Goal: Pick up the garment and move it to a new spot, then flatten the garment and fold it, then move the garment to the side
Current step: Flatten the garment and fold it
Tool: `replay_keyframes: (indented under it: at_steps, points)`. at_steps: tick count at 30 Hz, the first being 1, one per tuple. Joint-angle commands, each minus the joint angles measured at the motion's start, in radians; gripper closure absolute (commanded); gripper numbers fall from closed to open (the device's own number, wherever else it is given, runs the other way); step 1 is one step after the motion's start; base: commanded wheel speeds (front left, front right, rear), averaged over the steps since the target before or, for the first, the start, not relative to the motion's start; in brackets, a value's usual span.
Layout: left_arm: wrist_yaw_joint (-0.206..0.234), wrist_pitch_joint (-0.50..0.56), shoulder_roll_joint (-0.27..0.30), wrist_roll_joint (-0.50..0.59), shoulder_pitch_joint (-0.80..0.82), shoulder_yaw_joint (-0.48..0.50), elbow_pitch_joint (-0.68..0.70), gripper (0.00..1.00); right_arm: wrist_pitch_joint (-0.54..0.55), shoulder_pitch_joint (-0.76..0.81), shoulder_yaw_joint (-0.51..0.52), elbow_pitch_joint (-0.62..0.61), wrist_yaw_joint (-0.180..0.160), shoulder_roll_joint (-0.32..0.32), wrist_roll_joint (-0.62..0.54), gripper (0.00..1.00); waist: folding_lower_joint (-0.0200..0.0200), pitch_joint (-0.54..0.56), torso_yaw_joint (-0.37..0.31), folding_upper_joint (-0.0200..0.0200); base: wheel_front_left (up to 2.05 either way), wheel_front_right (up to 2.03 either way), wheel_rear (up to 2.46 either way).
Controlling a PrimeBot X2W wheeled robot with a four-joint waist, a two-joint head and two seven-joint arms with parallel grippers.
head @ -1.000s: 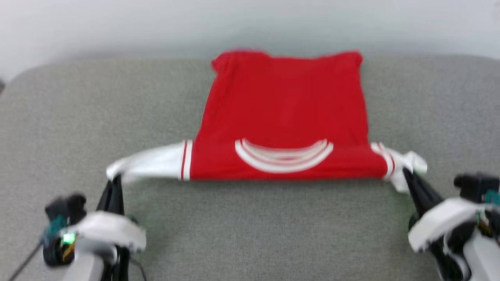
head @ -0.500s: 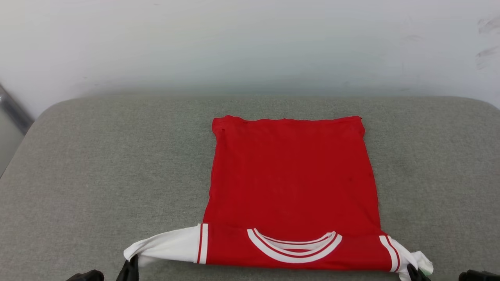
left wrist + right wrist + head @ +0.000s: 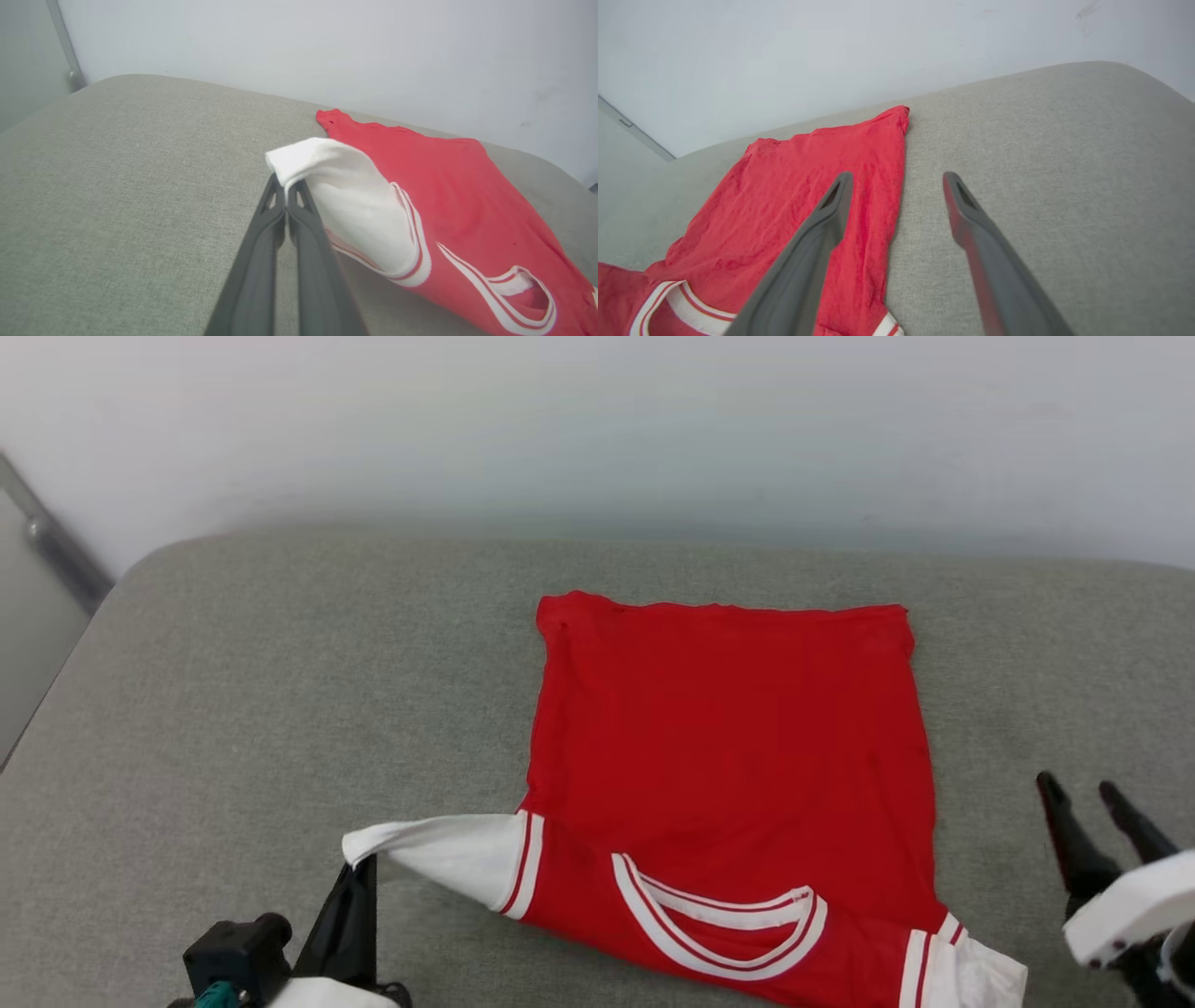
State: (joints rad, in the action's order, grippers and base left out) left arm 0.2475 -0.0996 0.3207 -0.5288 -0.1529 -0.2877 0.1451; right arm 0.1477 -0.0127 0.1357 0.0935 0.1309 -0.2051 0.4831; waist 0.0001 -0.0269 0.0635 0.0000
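Observation:
The garment point(image 3: 738, 747), a red jersey with white sleeves and a striped collar, lies spread on the grey cushion point(image 3: 280, 709), collar toward me and hem far. My left gripper point(image 3: 359, 868) is shut on the tip of the garment's white left sleeve point(image 3: 439, 845), holding it slightly off the fabric; the left wrist view shows the fingers point(image 3: 261, 242) pressed together under the white sleeve point(image 3: 345, 196). My right gripper point(image 3: 1083, 793) is open, empty and lifted off to the right of the garment point(image 3: 803, 200); the right sleeve point(image 3: 971, 975) lies loose on the cushion.
The grey cushion point(image 3: 1041, 154) spreads wide on both sides of the garment, with rounded corners at the far left and far right. A pale wall point(image 3: 597, 420) rises just behind it. A metal bar point(image 3: 51, 541) slants down at the far left.
My right gripper has opened and let go of the right sleeve, which dropped onto the cushion, and has drawn away to the right. The head camera shifted. The left gripper keeps its hold.

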Motion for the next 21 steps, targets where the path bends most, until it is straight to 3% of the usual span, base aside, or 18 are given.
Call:
replay_keyframes:
  at_steps: [1, 11, 15, 21]
  points:
    - [-0.001, -0.004, -0.001, 0.011, 0.022, -0.005, 0.013, 1.0, 0.017, -0.047, 0.009, 0.033, 0.0, -0.02, 0.017, 0.0, -0.0001, -0.031, 0.03, 0.0, 0.0, 0.0, 0.0]
    - [-0.043, -0.059, -0.059, 0.064, 0.173, -0.084, 0.075, 1.0, 0.355, -0.484, 0.006, 0.388, 0.0, -0.22, 0.08, 0.0, -0.0001, -0.25, 0.172, 0.0, 0.0, 0.0, 0.0]
    - [-0.056, -0.083, -0.078, 0.075, 0.211, -0.107, 0.086, 1.0, 0.48, -0.624, -0.004, 0.455, 0.0, -0.257, 0.067, 0.0, -0.0001, -0.336, 0.21, 0.0, 0.0, 0.0, 0.0]
    - [-0.081, -0.109, -0.104, 0.073, 0.262, -0.124, 0.07, 1.0, 0.576, -0.79, 0.007, 0.521, 0.0, -0.281, 0.02, 0.0, -0.0001, -0.436, 0.252, 0.0, 0.0, 0.0, 0.0]
